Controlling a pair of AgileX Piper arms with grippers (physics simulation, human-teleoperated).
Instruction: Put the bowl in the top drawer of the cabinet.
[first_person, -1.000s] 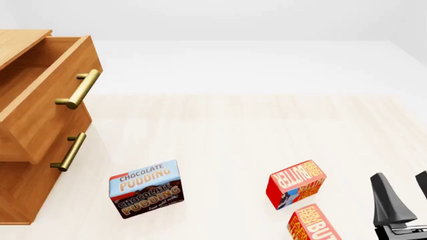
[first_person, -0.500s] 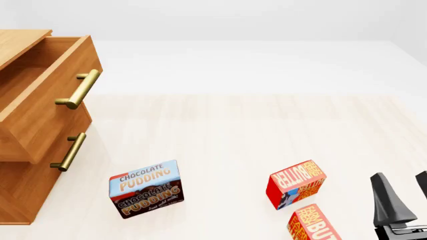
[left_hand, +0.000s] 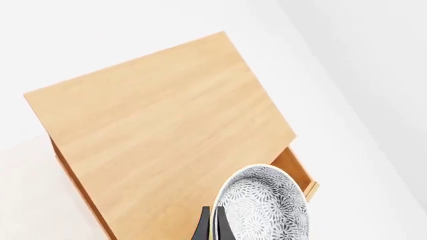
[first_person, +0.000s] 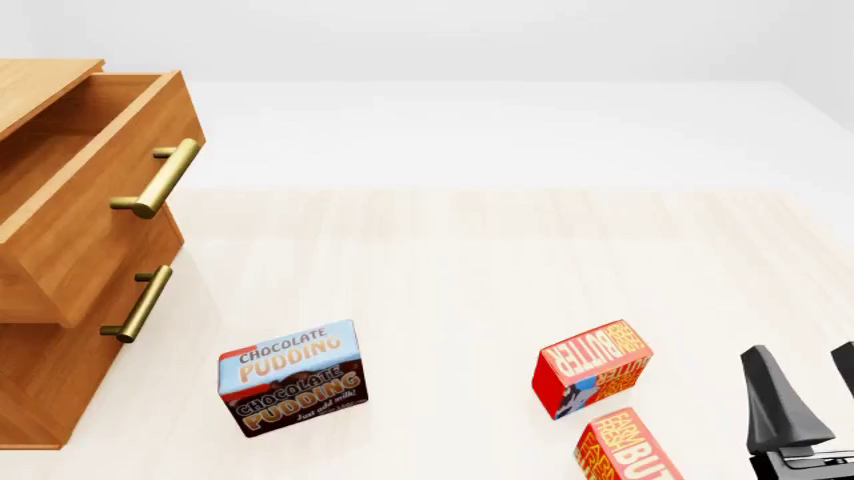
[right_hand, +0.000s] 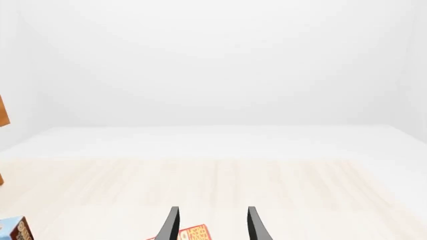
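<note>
One bowl (left_hand: 263, 205) sits clamped by its rim in the left gripper (left_hand: 212, 227) above the cabinet (left_hand: 160, 130), whose top drawer (first_person: 94, 190) of two stands open, while the right gripper (right_hand: 212, 225) is parted and empty near one pudding box (first_person: 291, 377) and two butter boxes (first_person: 594, 378).

The round shallow white bowl (left_hand: 265, 205) carries a fine dark-grey floral pattern, above the orange-brown wooden cabinet (left_hand: 160, 130) with brass bar handles. On the pale wood-grain surface (first_person: 454, 270), the blue and brown chocolate pudding box (first_person: 290, 377) bears white and orange lettering. The two red butter boxes (first_person: 594, 381) bear orange-yellow lettering.
</note>
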